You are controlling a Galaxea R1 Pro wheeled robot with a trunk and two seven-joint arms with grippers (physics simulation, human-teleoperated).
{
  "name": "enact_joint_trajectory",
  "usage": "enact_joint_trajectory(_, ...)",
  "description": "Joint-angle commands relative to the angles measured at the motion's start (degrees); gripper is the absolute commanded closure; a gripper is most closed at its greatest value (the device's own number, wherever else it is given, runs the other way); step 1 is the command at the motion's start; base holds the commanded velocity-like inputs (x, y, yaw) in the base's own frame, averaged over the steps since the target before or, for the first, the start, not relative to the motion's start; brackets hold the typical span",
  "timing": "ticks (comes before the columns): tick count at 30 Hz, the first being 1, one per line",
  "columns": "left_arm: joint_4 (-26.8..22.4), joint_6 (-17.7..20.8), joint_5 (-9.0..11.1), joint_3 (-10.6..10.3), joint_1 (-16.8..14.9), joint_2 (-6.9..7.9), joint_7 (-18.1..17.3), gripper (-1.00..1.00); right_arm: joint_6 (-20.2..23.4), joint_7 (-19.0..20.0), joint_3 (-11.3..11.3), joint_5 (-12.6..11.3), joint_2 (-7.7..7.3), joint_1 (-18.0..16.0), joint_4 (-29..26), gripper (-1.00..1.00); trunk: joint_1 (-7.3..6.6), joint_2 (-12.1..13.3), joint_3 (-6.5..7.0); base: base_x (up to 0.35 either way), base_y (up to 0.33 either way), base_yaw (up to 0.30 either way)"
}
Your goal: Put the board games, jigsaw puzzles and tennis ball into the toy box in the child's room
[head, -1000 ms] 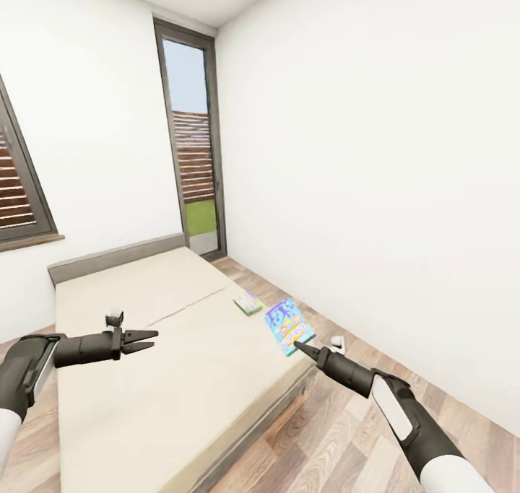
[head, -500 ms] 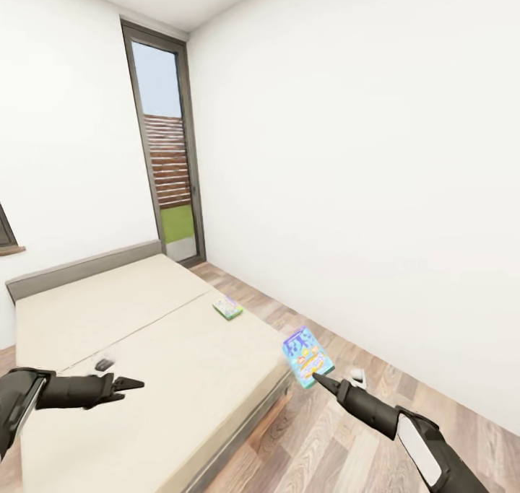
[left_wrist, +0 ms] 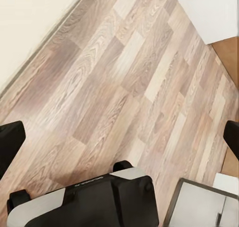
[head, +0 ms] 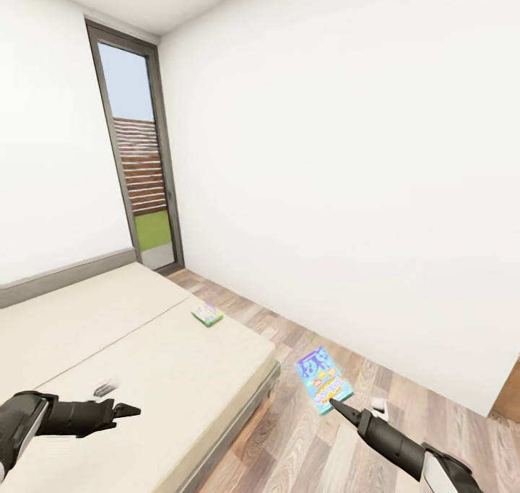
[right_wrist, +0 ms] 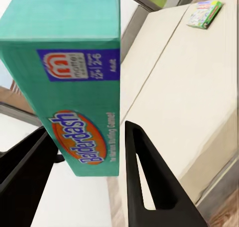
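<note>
Out over the wood plank floor [head: 318, 435], just past the foot corner of the bed [head: 144, 363], the right hand [head: 334, 403] holds a blue board game [head: 323, 380] in the air — its printed face with purple and white art turned up toward the head camera. In the right wrist view the box's teal edge [right_wrist: 74, 82] sits between the two black fingers [right_wrist: 144, 187] and reads "Balderdash". The fingers are clamped on the box.

A second board game [head: 207, 313], green-edged, lies flat on the beige mattress near the bed's right edge, well apart from the held box; the right wrist view shows it far up the mattress [right_wrist: 204, 14].

The left hand [head: 130, 409] hovers over the near part of the mattress, its fingers spread wide open with nothing between them. In its own wrist view the black fingertips [left_wrist: 11, 143] look down on plank floor.

A tall dark-framed window [head: 137, 154] stands in the far corner — a low grey headboard [head: 65, 276] runs along the wall beside it.
</note>
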Motion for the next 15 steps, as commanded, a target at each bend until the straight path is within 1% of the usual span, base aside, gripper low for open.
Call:
enact_joint_trajectory(1, 0.0, 0.4, -0.6, 0.4, 0.0, -0.22, -0.5, -1.00, 0.5, 0.3, -0.1, -0.4, -0.01, 0.0, 0.0, 1.00, 0.02, 0.0, 0.05, 0.000, 0.000, -0.220)
enact_joint_trajectory(9, 0.0, 0.3, -0.5, 0.5, 0.0, -1.44, -0.5, -1.00, 0.4, 0.4, -0.3, -0.3, 0.03, 0.0, 0.0, 1.00, 0.02, 0.0, 0.58, 0.000, 0.000, -0.220)
enact_joint_trajectory(15, 0.0, 0.2, -0.5, 0.6, 0.0, -1.61, -0.6, -1.00, 0.3, 0.0, -0.3, -0.2, 0.42, -0.1, 0.0, 1.00, 0.02, 0.0, 0.98, 0.000, 0.000, -0.220)
